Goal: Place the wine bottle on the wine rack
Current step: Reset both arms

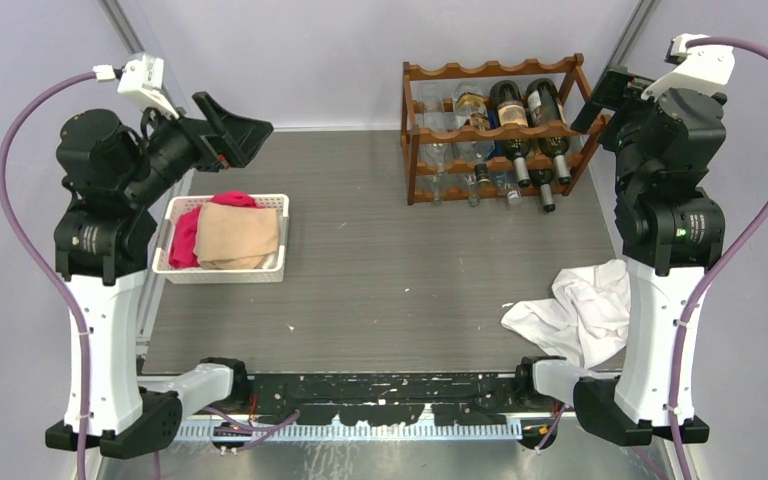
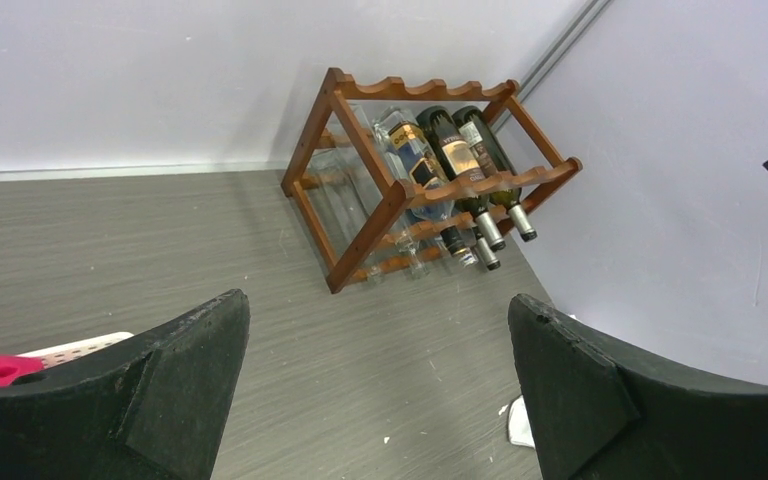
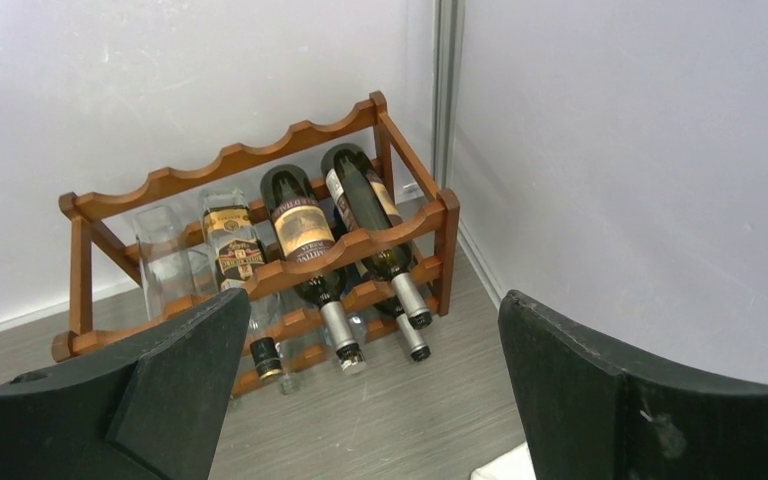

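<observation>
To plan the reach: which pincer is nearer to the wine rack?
Right. The right pincer hangs beside the wine rack, at its right end; the left pincer is far across the table.

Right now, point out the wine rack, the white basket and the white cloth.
wine rack (image 1: 438, 71): top external view, back top rail.
white basket (image 1: 222, 276): top external view, near rim.
white cloth (image 1: 575, 315): top external view, crumpled middle.

We cannot count the clear bottles (image 3: 165, 258) in the wine rack (image 3: 220, 165): their outlines merge. Labels (image 3: 303, 225) are too small to read. The right arm (image 1: 657, 330) covers part of the white cloth (image 1: 575, 310) at the table's (image 1: 380, 270) right edge. Left wrist view: a finger (image 2: 160, 400) hides most of the basket (image 2: 85, 347).
</observation>
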Robot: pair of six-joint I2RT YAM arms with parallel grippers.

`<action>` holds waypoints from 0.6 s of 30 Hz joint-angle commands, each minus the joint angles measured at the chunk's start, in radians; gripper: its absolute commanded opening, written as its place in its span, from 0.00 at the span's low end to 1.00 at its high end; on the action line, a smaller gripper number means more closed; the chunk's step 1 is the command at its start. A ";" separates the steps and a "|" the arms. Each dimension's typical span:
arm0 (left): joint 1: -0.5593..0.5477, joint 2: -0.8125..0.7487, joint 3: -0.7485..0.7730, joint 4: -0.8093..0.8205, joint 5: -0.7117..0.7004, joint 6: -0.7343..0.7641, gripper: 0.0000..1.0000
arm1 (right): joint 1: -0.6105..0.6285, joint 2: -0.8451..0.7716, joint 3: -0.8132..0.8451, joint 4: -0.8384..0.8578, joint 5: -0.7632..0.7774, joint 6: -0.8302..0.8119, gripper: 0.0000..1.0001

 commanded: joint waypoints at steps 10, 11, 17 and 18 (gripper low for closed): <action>0.002 -0.117 -0.113 0.043 0.031 -0.006 1.00 | -0.011 -0.083 -0.126 0.058 -0.019 0.004 1.00; 0.002 -0.125 -0.126 0.050 0.032 -0.011 1.00 | -0.012 -0.085 -0.132 0.056 -0.021 0.004 1.00; 0.002 -0.147 -0.158 0.056 0.034 -0.021 1.00 | -0.011 -0.100 -0.163 0.049 -0.032 0.015 1.00; 0.002 -0.149 -0.161 0.059 0.035 -0.022 1.00 | -0.012 -0.101 -0.166 0.049 -0.031 0.016 1.00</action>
